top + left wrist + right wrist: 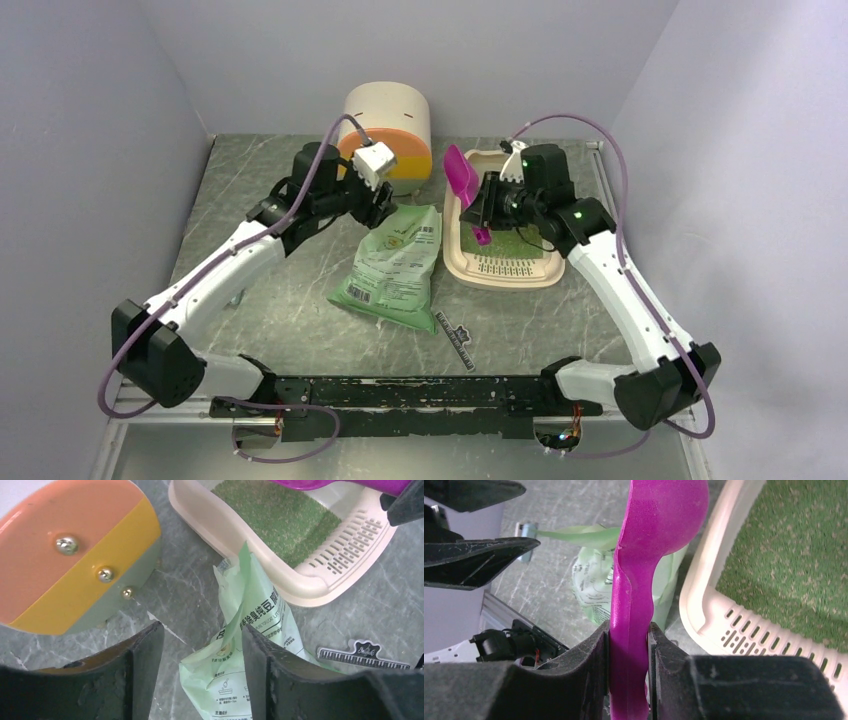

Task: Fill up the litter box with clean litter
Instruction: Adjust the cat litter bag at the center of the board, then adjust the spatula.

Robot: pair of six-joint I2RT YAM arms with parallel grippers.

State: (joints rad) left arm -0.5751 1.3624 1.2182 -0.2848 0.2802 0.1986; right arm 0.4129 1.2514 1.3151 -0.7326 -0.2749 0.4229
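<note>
**STATUS: LITTER BOX STATION**

1. Table (300, 330): grey marbled top. It carries the drawer unit, litter box, bag and clip.
2. Drawer unit (388, 120): round, beige and orange. It stands beyond the far left corner of the box, apart from it.
3. Litter box (505, 268): beige tray on the table, slotted ledge at its near end.
4. Bag (392, 265): green, printed. It lies flat just beside the left wall of the box, its top end pointing away from the arm bases.
5. Mat (280, 517): green artificial grass. It covers the floor of the box up to the slotted ledge.
6. Scoop (460, 175): magenta. Its bowl is raised over the far left rim of the box.
7. Right pincer (628, 627): clenched on the scoop handle, both fingers pressed against it, above the box.
8. Left pincer (202, 630): released, jaws apart. It hovers left of the box, over the top end of the bag, and pinches nothing.
9. Clip (455, 340): black, flat on the table near the ledge end of the box.
</note>
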